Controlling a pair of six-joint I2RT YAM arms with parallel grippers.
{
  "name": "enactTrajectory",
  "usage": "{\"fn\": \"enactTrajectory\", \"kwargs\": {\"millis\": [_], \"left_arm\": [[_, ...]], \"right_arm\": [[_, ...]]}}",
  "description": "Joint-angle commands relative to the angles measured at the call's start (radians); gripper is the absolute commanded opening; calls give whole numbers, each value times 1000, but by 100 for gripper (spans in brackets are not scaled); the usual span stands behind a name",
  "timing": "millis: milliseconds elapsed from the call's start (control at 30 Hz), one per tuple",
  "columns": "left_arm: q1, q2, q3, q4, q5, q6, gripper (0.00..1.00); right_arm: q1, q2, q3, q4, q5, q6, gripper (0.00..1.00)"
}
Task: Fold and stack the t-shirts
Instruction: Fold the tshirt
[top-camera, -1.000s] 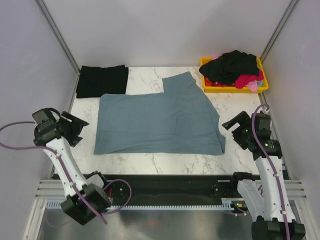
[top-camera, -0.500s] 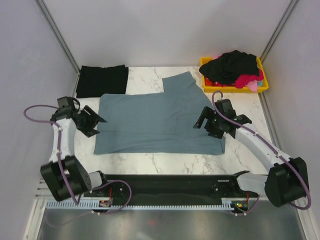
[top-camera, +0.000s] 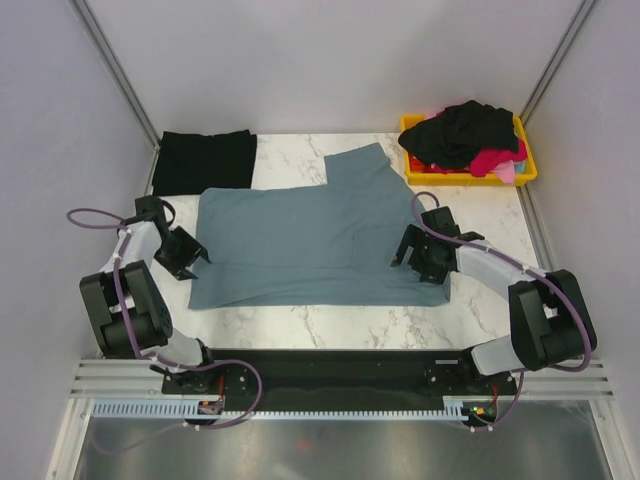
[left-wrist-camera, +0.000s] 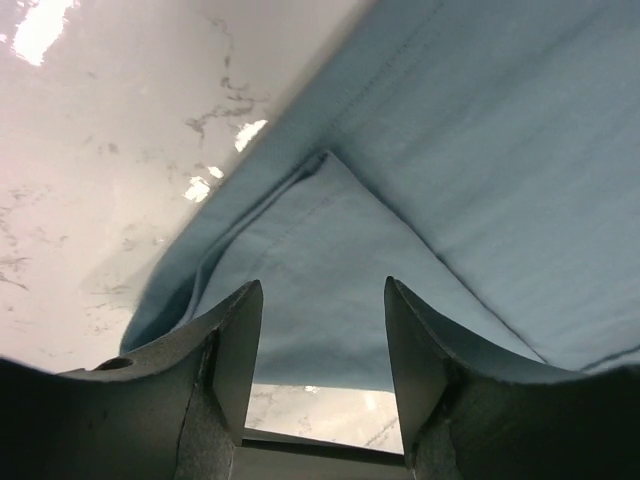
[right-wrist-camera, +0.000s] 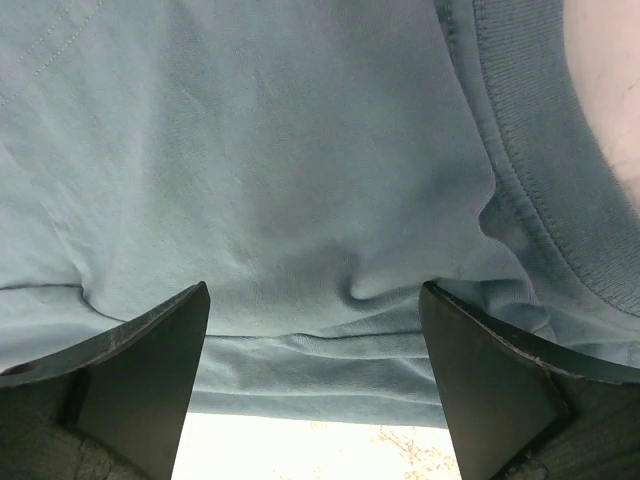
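Slate blue-grey cotton t-shirt lies spread flat across the middle of the white marbled bench. I see my left jaws released at its near-left hem corner, and my right jaws released wide over the cloth beside the ribbed collar. A folded black t-shirt lies far left. More shirts, black and pink-red, fill the yellow plastic bin.
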Motion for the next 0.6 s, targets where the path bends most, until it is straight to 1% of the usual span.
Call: {"fn": "enactTrajectory", "kwargs": {"millis": [0,33,133,200,233,333,367,433,467,500,533,567], "left_arm": [[-7,46,49,21,-89,13,59],[-13,64,59,13,-101,10,59],[-30,98,83,6,-89,8,53],[-38,81,117,-8,-87,7,52],[-41,49,126,-10,-75,13,52],[-53,-15,161,-1,-50,45,57],[-59,-54,163,10,-47,55,59],[-79,-81,152,44,-34,75,60],[-90,-97,140,55,-26,80,60],[-101,-104,134,59,-27,85,60],[-125,-111,131,61,-38,91,60],[-136,-117,117,59,-46,94,60]], "right_arm": [[-11,24,-9,39,5,-43,94],[-12,9,-9,38,4,-43,94],[-12,-47,4,25,11,-40,93],[-14,-78,27,-17,14,-48,93],[-12,-112,39,-36,22,-55,93],[-9,-166,114,-76,27,-97,93],[-5,-167,172,-76,24,-114,94],[27,-126,249,-77,31,-169,95],[40,-96,346,-90,34,-189,95],[48,-57,407,-105,34,-204,96],[58,33,472,-126,34,-221,96],[61,82,608,-160,34,-242,96]]}}
